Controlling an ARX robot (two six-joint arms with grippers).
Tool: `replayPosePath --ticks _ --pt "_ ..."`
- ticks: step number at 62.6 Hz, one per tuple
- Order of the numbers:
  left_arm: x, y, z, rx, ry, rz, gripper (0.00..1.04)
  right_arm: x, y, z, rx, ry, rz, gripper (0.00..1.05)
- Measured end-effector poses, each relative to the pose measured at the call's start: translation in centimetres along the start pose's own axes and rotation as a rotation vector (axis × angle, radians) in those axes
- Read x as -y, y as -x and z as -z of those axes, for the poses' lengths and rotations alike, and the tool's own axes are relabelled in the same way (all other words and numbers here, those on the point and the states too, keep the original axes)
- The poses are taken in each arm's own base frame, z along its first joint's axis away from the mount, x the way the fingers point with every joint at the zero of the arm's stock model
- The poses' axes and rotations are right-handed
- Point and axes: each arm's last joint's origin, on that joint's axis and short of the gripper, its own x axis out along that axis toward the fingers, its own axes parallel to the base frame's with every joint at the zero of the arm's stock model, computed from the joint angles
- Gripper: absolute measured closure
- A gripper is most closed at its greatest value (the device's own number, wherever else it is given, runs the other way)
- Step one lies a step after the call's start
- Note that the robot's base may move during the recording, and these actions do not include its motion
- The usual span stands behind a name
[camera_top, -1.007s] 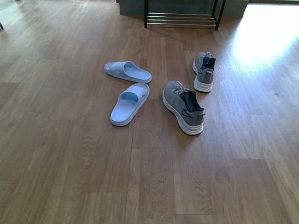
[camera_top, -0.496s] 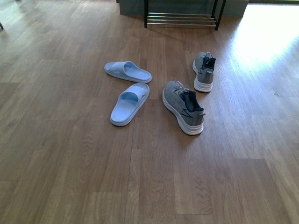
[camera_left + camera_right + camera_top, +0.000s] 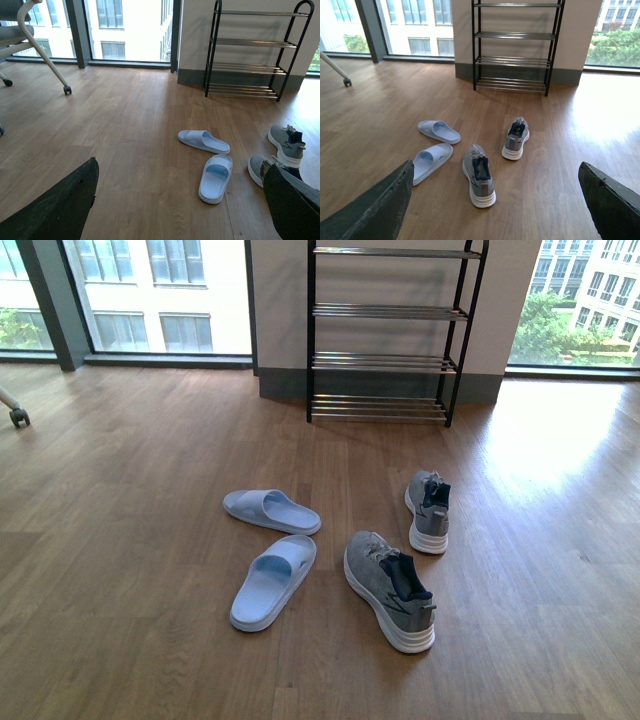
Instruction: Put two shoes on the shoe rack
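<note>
Two grey sneakers with white soles lie on the wood floor. The near sneaker (image 3: 389, 590) lies in front, the far sneaker (image 3: 428, 511) behind it to the right; both show in the right wrist view (image 3: 478, 175) (image 3: 515, 139). The black shoe rack (image 3: 387, 332) with chrome rod shelves stands against the wall, shelves bare. My left gripper (image 3: 182, 200) is open and empty, high above the floor; the near sneaker (image 3: 258, 167) is partly behind its finger (image 3: 292, 202). My right gripper (image 3: 495, 200) is open and empty, well short of the near sneaker. Neither gripper shows in the front view.
Two light blue slides (image 3: 271, 510) (image 3: 272, 580) lie left of the sneakers. A chair leg with a caster (image 3: 65, 89) stands at the far left. Windows (image 3: 160, 290) flank the rack's wall.
The front view has tilted up: the whole rack and the windows now show, and the shoes sit lower in the picture. The shoes have not moved on the floor.
</note>
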Motion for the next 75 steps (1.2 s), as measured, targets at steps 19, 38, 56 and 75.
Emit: replayPosePath --ticks 19,38,56,75 --pt "0.00 0.00 0.00 0.000 0.000 0.000 0.09 0.00 0.00 0.00 0.000 0.000 0.000 0.09" --pt "0.00 0.00 0.00 0.000 0.000 0.000 0.09 0.00 0.00 0.00 0.000 0.000 -0.001 0.09" --pt "0.00 0.00 0.00 0.000 0.000 0.001 0.09 0.00 0.00 0.00 0.000 0.000 0.000 0.09" --pt "0.00 0.00 0.00 0.000 0.000 0.000 0.09 0.00 0.00 0.00 0.000 0.000 0.000 0.09"
